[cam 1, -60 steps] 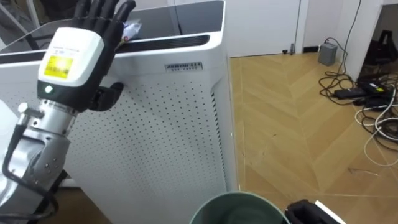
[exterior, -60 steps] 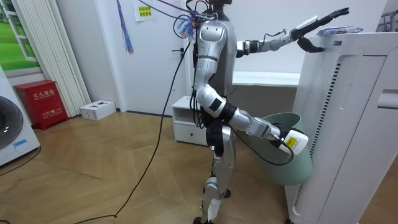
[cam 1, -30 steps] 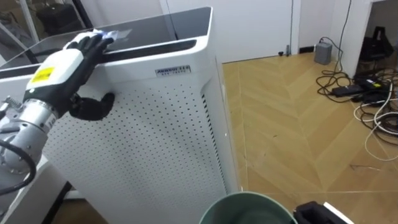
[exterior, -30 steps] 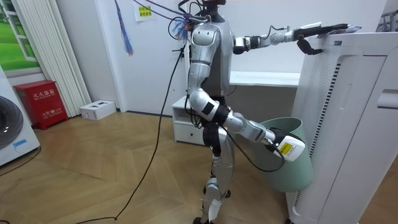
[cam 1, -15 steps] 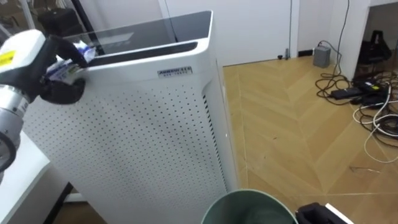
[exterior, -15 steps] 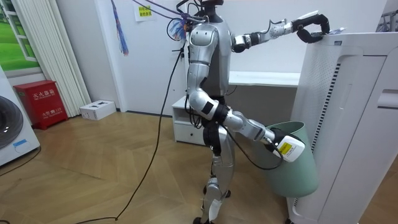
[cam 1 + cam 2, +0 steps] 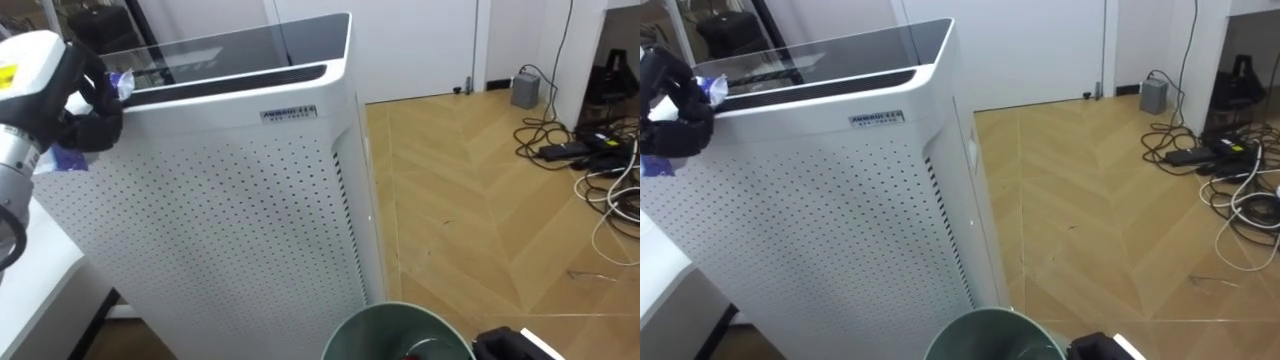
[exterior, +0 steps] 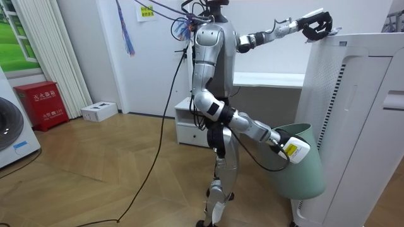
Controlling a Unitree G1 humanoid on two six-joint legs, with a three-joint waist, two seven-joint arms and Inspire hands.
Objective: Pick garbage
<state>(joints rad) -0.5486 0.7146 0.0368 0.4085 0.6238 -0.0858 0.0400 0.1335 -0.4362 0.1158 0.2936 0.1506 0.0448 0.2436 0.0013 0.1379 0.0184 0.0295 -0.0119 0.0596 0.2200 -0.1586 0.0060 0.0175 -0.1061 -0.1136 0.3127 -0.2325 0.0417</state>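
My left hand (image 7: pixel 45 75) is raised at the top left corner of a tall white air purifier (image 7: pixel 230 220). Its fingers are curled round a crumpled blue, white and purple wrapper (image 7: pixel 122 84), held just off the purifier's dark top. In the room view the same left hand (image 8: pixel 315 24) is stretched out at shoulder height. My right hand (image 8: pixel 291 150) hangs low and grips the rim of a green bin (image 8: pixel 303 173), which tilts beside the purifier's base. The bin's rim (image 7: pixel 370 322) and the right hand (image 7: pixel 497 345) show at the bottom of the left eye view.
I stand close in front of the purifier on a wooden floor. Cables and power strips (image 7: pixel 590 150) lie on the floor at the right. A white counter (image 7: pixel 40 270) runs at my lower left. A red box (image 8: pixel 43 104) and a small white cabinet (image 8: pixel 189 126) stand by the wall.
The left hand lay flat on the wrapper on the purifier's top; its fingers have curled round it and drawn it back off the edge. The bin has barely moved.
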